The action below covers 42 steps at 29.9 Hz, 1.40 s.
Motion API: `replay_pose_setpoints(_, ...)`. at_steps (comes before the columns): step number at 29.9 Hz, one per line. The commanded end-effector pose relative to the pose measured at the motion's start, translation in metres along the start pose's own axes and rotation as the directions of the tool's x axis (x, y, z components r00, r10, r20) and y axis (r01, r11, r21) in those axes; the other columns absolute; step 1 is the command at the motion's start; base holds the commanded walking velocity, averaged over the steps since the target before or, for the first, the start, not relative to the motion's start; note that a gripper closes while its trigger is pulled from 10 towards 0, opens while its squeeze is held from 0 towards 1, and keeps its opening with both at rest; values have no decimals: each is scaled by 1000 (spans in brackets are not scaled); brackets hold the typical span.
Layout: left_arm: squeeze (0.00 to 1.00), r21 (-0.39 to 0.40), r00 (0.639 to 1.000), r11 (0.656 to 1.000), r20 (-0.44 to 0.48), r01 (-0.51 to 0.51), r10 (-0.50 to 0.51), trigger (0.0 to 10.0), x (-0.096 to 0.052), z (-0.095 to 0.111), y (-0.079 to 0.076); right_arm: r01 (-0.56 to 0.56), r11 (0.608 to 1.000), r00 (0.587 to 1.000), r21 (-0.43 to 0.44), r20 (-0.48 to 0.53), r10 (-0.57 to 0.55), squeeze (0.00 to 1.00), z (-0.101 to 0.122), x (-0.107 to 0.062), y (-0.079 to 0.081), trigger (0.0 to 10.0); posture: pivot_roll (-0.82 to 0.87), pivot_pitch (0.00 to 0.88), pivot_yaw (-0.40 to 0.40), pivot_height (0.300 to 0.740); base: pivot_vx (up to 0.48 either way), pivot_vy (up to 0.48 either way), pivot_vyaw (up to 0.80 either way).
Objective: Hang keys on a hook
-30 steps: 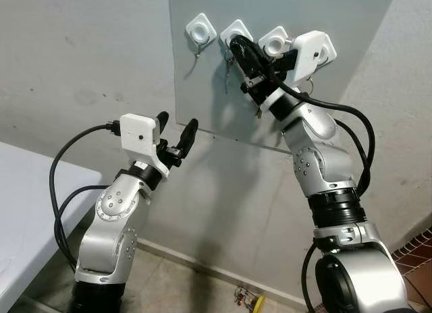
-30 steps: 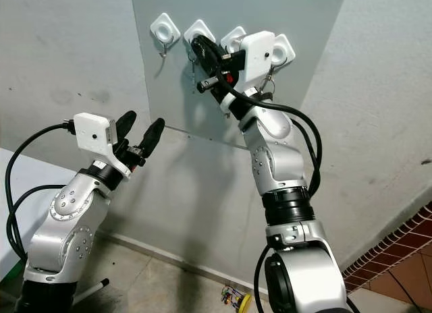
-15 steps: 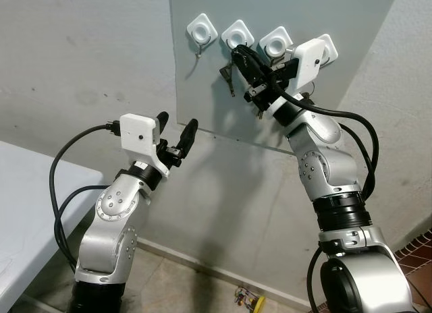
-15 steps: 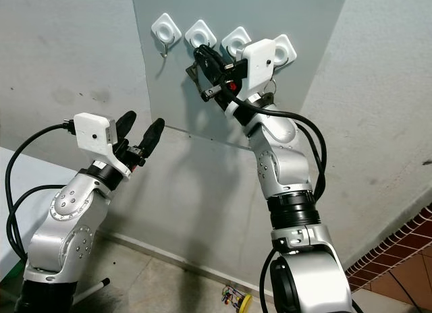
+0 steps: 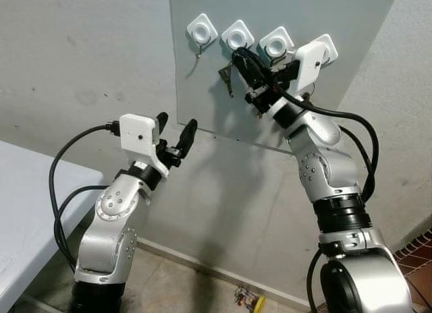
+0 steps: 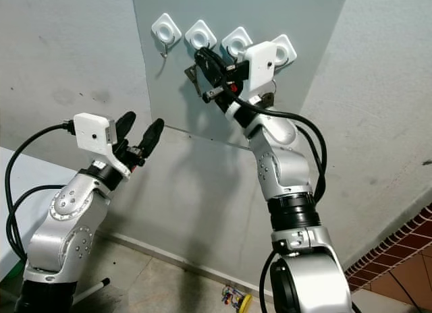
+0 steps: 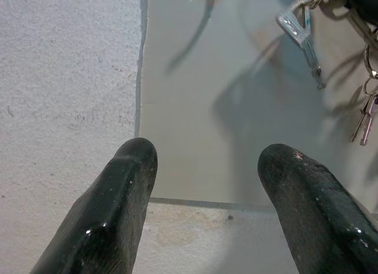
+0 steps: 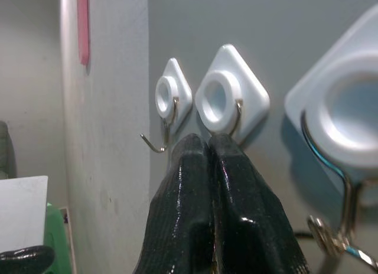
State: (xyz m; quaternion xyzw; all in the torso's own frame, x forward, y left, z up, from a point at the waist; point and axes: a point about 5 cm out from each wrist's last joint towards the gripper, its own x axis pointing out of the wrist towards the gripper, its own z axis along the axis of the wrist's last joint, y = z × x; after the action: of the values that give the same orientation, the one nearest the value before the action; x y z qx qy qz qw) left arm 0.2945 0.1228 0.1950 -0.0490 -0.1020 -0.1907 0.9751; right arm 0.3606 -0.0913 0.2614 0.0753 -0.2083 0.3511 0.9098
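Mounted on the grey wall, a panel (image 5: 283, 70) carries four white hooks. The right gripper (image 5: 237, 57), raised just below the second hook (image 5: 237, 35), is clenched on the keys (image 5: 226, 75), which dangle beneath its fingertips, near that hook but not on it. The left gripper (image 5: 177, 132) is held lower, fingers spread and empty. No writing can be read.

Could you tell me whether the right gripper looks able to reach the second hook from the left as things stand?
Probably yes. The right gripper, shut on the keys, sits just under the second hook, with its fingertips right at the hook's lower end.
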Motion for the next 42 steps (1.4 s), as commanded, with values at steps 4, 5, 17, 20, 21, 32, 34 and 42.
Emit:
replay_pose_setpoints(4,0,-1,1000,1000,12,11,-11,10000,0,4,-2,19,999,999,27,31,-20,0,5,-7,-4,10000,-94,11,-25,740,0,0,0)
replay_pose_setpoints(5,0,-1,1000,1000,11,12,-12,10000,1,4,-2,16,999,1000,31,27,-16,0,4,-7,-3,10000,-96,11,-25,740,0,0,0)
replay_pose_setpoints(17,0,4,1000,1000,13,13,-13,10000,2,5,-2,4,998,999,69,35,-6,1000,4,-9,-2,10000,-95,8,-24,740,0,0,0)
replay_pose_setpoints(20,0,5,1000,1000,13,12,-12,10000,2,5,-2,1,998,999,71,35,-3,1000,4,-8,-1,10000,-95,8,-24,740,0,0,0)
replay_pose_setpoints(21,0,5,1000,1000,13,12,-12,10000,2,5,-2,1,998,999,69,34,-3,1000,4,-8,-1,10000,-95,8,-24,740,0,0,0)
replay_pose_setpoints(32,0,11,1000,1000,9,-11,11,10000,0,4,1,4,998,1000,63,31,-6,1000,3,-10,-1,10000,-90,22,-27,740,0,0,0)
replay_pose_setpoints(34,0,13,1000,1000,4,-19,19,10000,-1,2,2,0,999,1000,51,20,-1,1000,-1,-14,0,10000,-90,22,-27,740,0,0,0)
replay_pose_setpoints(42,0,27,999,999,0,-36,36,10000,-2,-2,3,-7,999,1000,52,14,6,0,-12,-27,4,10000,-95,23,-25,740,0,0,0)
